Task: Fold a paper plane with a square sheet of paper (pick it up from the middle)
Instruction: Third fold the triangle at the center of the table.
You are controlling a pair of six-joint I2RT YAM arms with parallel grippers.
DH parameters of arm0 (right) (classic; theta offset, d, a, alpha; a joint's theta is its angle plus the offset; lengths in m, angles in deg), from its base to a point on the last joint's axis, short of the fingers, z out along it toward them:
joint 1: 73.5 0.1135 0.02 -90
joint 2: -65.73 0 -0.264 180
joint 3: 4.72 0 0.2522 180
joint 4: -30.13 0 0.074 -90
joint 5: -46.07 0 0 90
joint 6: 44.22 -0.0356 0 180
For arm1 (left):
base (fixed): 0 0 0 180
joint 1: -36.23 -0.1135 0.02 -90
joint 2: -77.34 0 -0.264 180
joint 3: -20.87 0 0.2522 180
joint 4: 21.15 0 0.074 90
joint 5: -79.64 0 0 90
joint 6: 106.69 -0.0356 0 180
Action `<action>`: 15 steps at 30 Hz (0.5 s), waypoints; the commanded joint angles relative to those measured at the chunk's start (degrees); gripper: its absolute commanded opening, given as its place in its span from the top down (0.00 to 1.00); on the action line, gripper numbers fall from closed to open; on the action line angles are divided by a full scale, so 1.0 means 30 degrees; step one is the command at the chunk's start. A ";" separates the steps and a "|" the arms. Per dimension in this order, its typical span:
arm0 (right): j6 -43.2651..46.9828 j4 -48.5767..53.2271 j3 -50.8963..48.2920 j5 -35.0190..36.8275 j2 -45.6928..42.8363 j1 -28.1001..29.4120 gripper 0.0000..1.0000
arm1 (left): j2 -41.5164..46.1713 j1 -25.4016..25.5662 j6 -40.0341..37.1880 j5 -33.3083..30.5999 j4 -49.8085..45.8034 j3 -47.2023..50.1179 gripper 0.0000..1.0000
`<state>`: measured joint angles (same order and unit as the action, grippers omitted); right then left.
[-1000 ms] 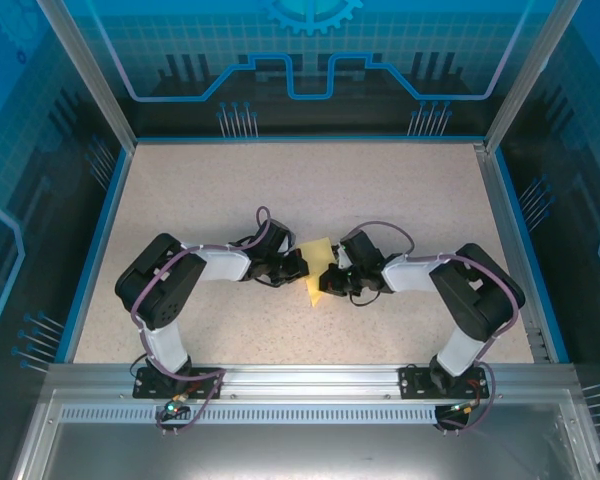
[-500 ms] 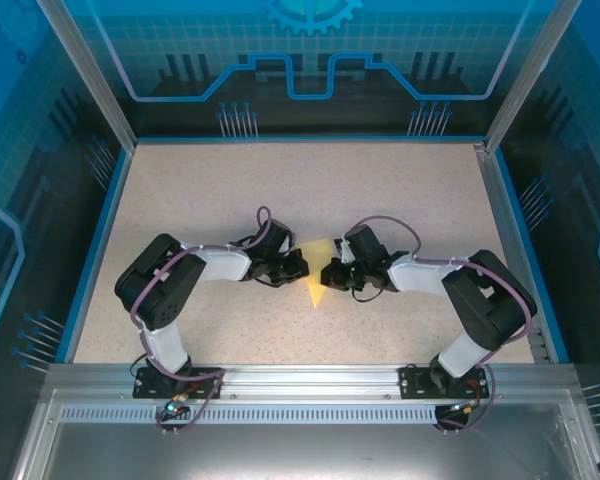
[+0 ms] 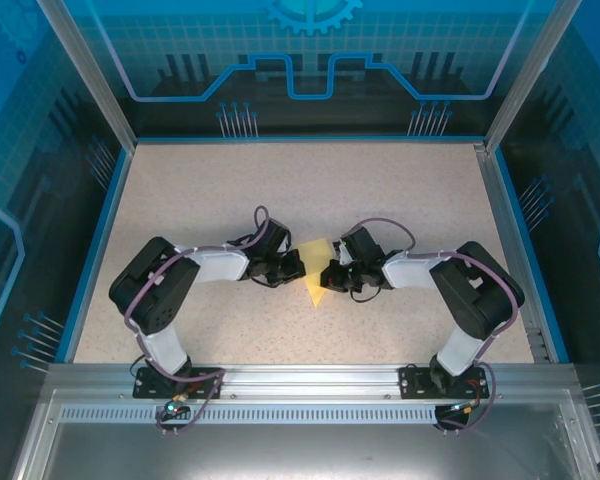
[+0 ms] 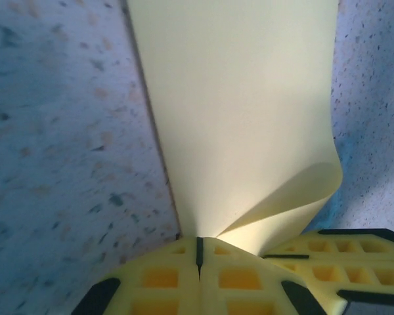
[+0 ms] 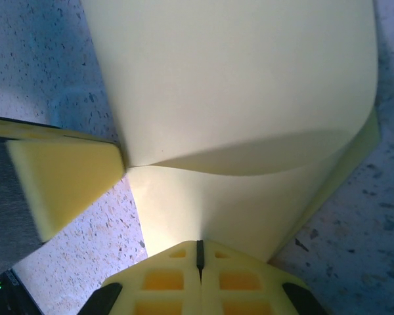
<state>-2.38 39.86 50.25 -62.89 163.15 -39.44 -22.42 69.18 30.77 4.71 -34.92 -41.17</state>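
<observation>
Speckled beige tabletop (image 3: 230, 190), blue-rimmed, walled by blue translucent panels (image 3: 310, 60).

Both arms reached inward from the near edge, elbows bent out to the sides, forearms lying low and almost level. Wrists met nose to nose at mid-table.

Between them sat the pale-yellow square sheet of paper (image 3: 316, 275). From above it read as a small wedge with its point toward the near edge. Whether that point touched the table could not be told.

The left gripper (image 3: 300, 268) had its pads clamped on the sheet, a slight gap between them, the sheet's edge coming straight out of the seam. From the left wrist the sheet (image 4: 236, 118) ran away from the pads, one corner curled under at the right.

The right gripper (image 3: 330, 275) was likewise clamped on the opposite side of the sheet. From the right wrist the sheet (image 5: 230, 85) showed two layers: an upper layer bowed over a lower one, the bend rounded, no sharp crease. One yellow pad of the left gripper (image 5: 59, 177) stood just beside the bend.

Judgement: a fold was in hand, the flap brought over but not flattened; nothing yet looked like a finished dart.

Next move, as I judged it, called for one gripper to anchor the sheet while the other laid the bowed layer down and pressed the bend into a crease. Risk: thin paper slipping or creasing askew.
</observation>
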 commanded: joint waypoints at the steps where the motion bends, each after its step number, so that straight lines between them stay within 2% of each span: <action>1: 0.0029 0.0815 -0.0442 0.0481 0.0224 -0.0236 1.00 | 0.2406 0.0226 -0.0071 -0.1585 -0.1191 0.0222 0.89; 6: -0.0073 0.0816 -0.0509 0.0494 0.0168 -0.0229 1.00 | 0.3592 0.1108 0.0477 -0.1442 -0.0582 0.1181 0.88; 10: -0.0175 0.0752 -0.0488 0.0417 0.0219 -0.0201 1.00 | 0.3455 0.1847 0.1131 -0.0920 0.0123 0.1933 0.94; 15: -0.0266 0.0642 -0.0466 0.0292 0.0278 -0.0195 1.00 | 0.2641 0.2504 0.2404 0.0685 0.2485 0.2918 1.00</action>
<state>-2.73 39.62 50.14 -62.85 163.15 -39.44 -12.81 75.78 34.99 3.18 -31.99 -33.89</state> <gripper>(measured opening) 0.040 0.068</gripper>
